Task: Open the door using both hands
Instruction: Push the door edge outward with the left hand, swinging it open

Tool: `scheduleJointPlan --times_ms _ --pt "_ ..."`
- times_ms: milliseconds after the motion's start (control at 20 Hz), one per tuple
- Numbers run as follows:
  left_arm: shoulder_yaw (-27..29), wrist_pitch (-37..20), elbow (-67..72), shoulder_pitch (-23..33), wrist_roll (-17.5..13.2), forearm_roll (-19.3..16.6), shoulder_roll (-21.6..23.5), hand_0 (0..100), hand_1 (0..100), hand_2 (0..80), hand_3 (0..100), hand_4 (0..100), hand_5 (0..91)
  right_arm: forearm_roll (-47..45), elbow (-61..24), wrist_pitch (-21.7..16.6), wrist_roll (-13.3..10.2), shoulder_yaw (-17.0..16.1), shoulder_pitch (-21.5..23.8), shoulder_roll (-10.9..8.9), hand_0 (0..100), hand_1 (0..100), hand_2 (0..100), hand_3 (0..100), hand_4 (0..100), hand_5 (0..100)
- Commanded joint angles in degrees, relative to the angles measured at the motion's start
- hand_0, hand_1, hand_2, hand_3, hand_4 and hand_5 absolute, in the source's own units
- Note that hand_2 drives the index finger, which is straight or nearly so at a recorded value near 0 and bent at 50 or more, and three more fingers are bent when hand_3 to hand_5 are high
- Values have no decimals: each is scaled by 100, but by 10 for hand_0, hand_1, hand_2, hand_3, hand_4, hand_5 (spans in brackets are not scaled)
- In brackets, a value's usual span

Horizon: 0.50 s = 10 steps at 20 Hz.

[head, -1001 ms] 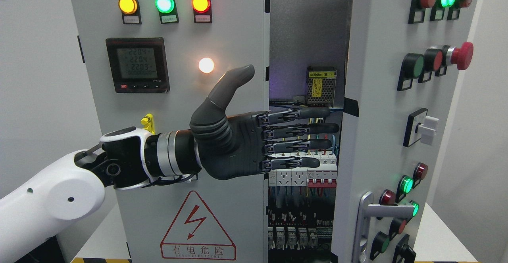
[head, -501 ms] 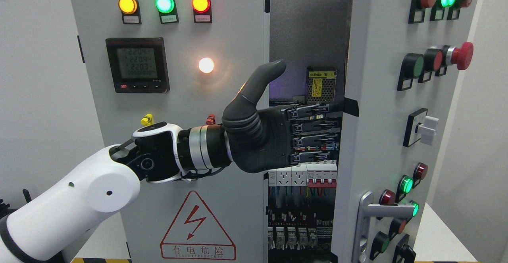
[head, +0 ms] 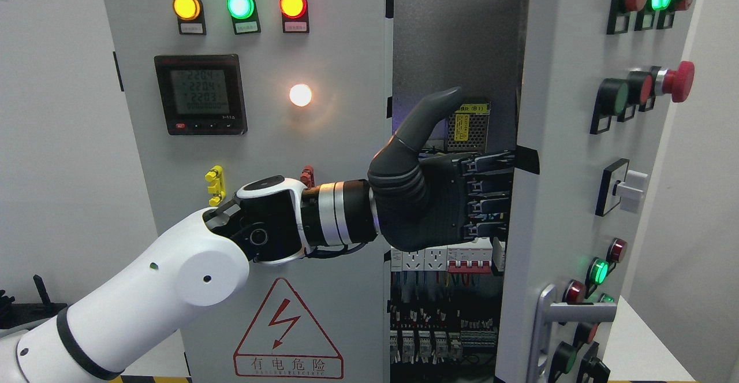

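Four left hand fingers behind door.

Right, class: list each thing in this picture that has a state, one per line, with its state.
Right door: partly open, interior wiring showing.
Left door: closed.
Left hand: fingers reach behind the right door's edge, thumb up.
Top three lamps: lit yellow, green, red.
Meter: on, digits showing.
White lamp: lit.

Matt grey painted-metal door, glossy plastic lamps, matt rubbery dark robot hand.
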Motion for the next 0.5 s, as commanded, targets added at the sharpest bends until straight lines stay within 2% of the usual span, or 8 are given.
scheduleJointPlan --times_ms 0,451 --pt "104 -6 406 1 -3 -268 -780 0 0 0 0 42 0 -53 0 -4 -2 1 3 1 0 0 0 0 0 0" --pt "95 -6 415 1 6 -409 -1307 0 0 0 0 41 0 -53 0 -4 -2 -8 -6 1 0 0 0 0 0 0"
